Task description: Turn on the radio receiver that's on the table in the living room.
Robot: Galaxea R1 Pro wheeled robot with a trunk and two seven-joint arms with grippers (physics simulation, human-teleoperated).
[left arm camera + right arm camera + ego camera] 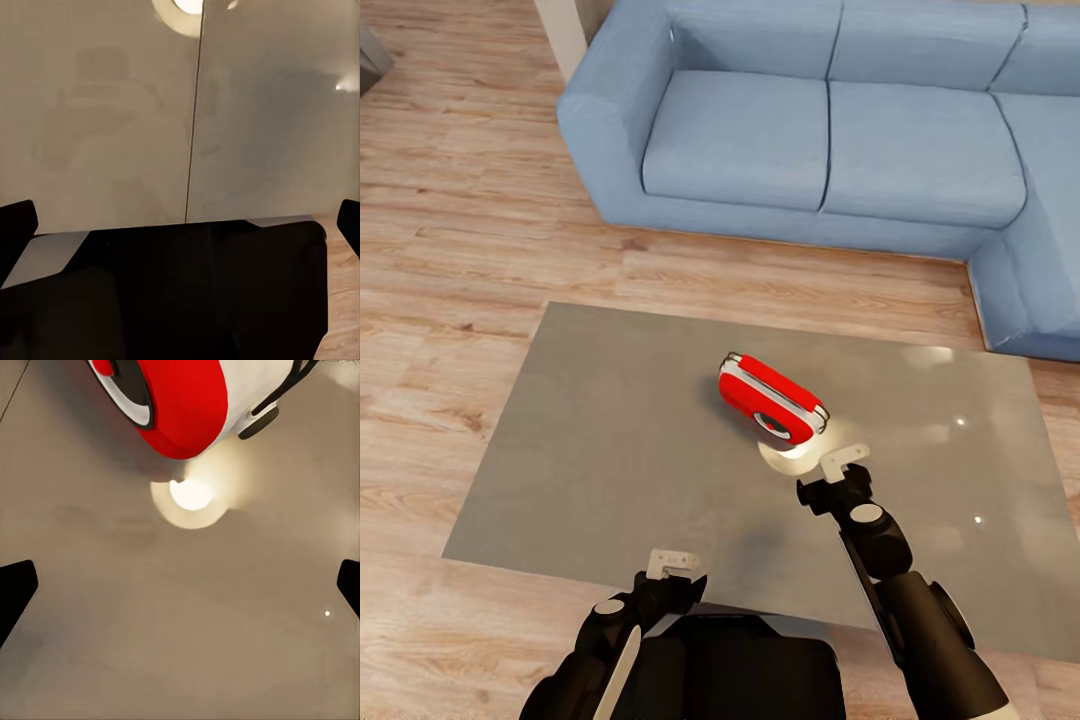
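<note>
The red radio receiver (772, 398) with silver-white trim lies tilted on the glossy grey table (610, 450), its round dark dial facing me. My right gripper (845, 460) hovers open just short of the radio's near right end, not touching it. In the right wrist view the radio (187, 405) lies ahead of the open right gripper (180, 592), over the bare table top (150, 645). My left gripper (672, 563) is open over the table's near edge, far from the radio. In the left wrist view the left gripper (180, 225) is empty above the table (112, 112).
A blue L-shaped sofa (830, 140) runs behind the table and forward to its far right corner. Light wood plank floor (460, 250) lies to the left and between table and sofa. My dark base (740, 670) stands against the table's front edge.
</note>
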